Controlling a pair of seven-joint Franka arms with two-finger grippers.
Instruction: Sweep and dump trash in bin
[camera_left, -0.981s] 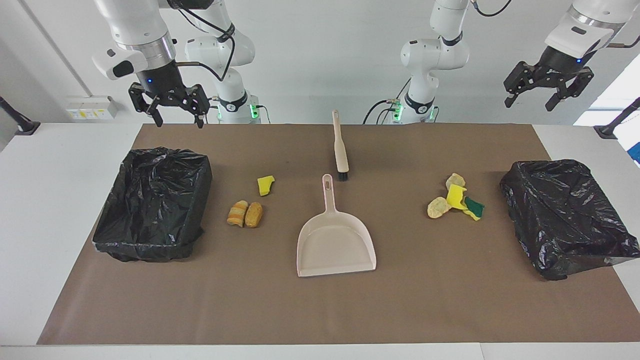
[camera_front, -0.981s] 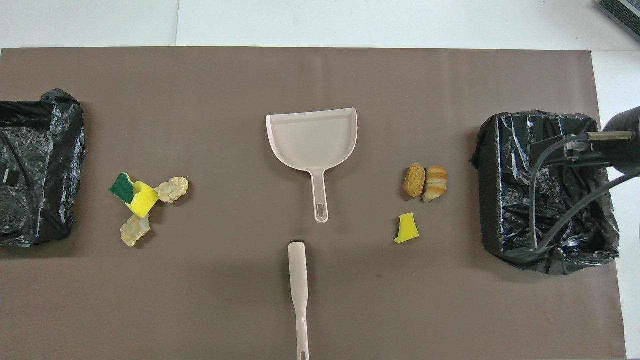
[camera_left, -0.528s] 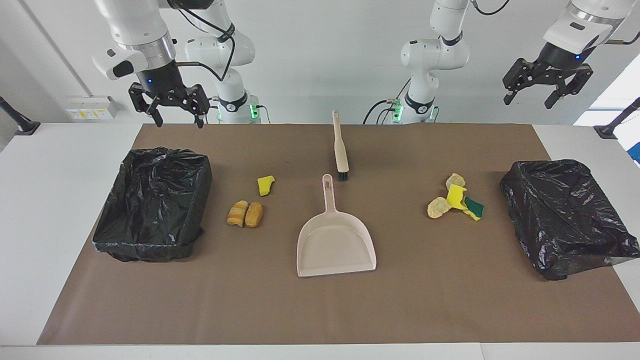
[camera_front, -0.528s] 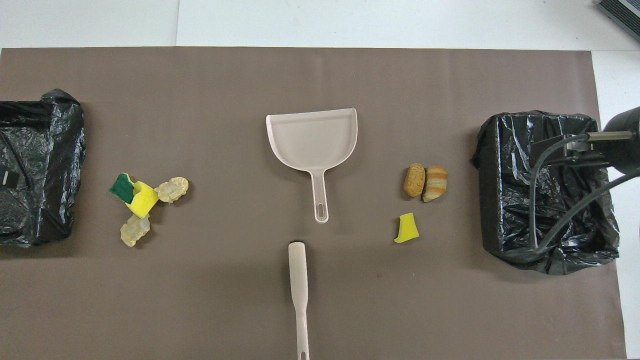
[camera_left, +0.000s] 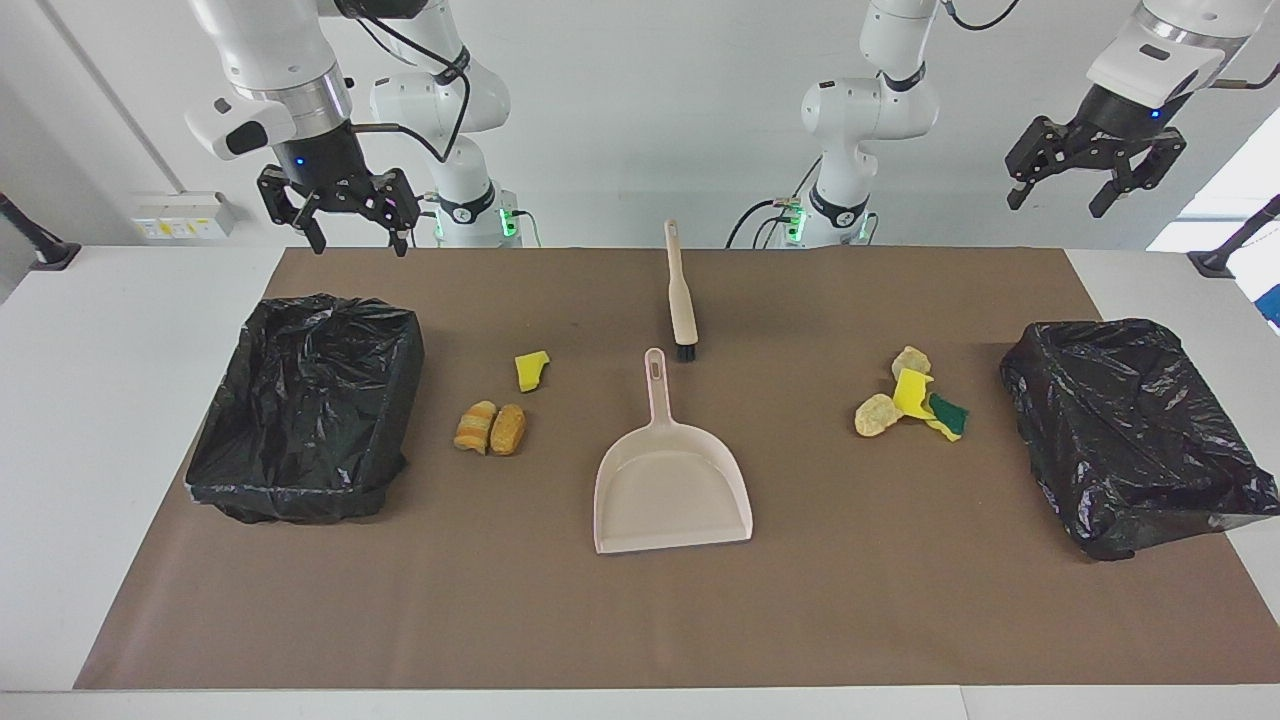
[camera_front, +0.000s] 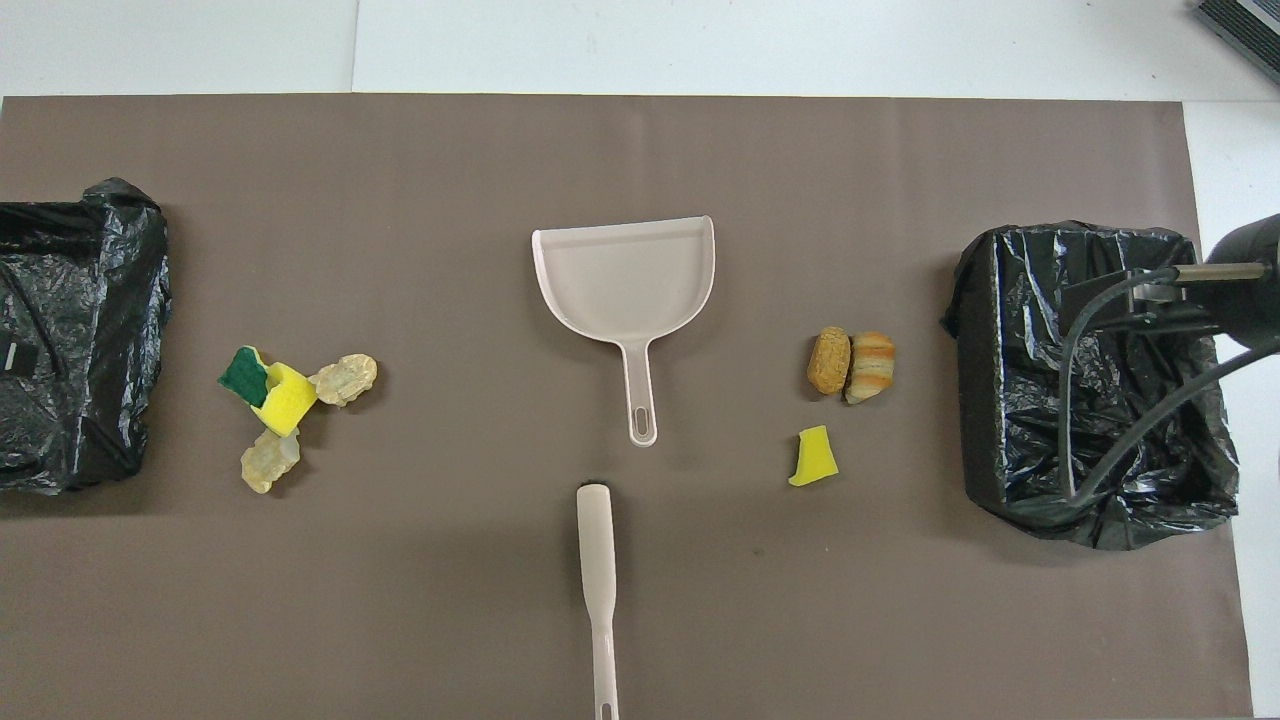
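Observation:
Trash lies in two groups on the brown mat. A yellow sponge piece (camera_left: 531, 370) (camera_front: 815, 458) and two bread-like lumps (camera_left: 491, 428) (camera_front: 851, 362) lie beside the black-lined bin (camera_left: 305, 405) (camera_front: 1090, 385) at the right arm's end. Sponge scraps and pale lumps (camera_left: 910, 400) (camera_front: 285, 400) lie beside the other black-lined bin (camera_left: 1130, 430) (camera_front: 70, 330) at the left arm's end. My right gripper (camera_left: 358, 245) hangs open and empty, high over the first bin. My left gripper (camera_left: 1055, 207) hangs open and empty, high over the left arm's end.
A beige dustpan (camera_left: 672, 480) (camera_front: 625, 275) lies mid-mat, handle toward the robots. A beige brush (camera_left: 680, 295) (camera_front: 597, 580) lies in line with it, nearer the robots, bristles toward the pan. The right arm's wrist and cables (camera_front: 1240, 280) overhang the bin.
My left gripper rose a little and levelled out early in the second, then held still. The right gripper and everything on the mat stayed put.

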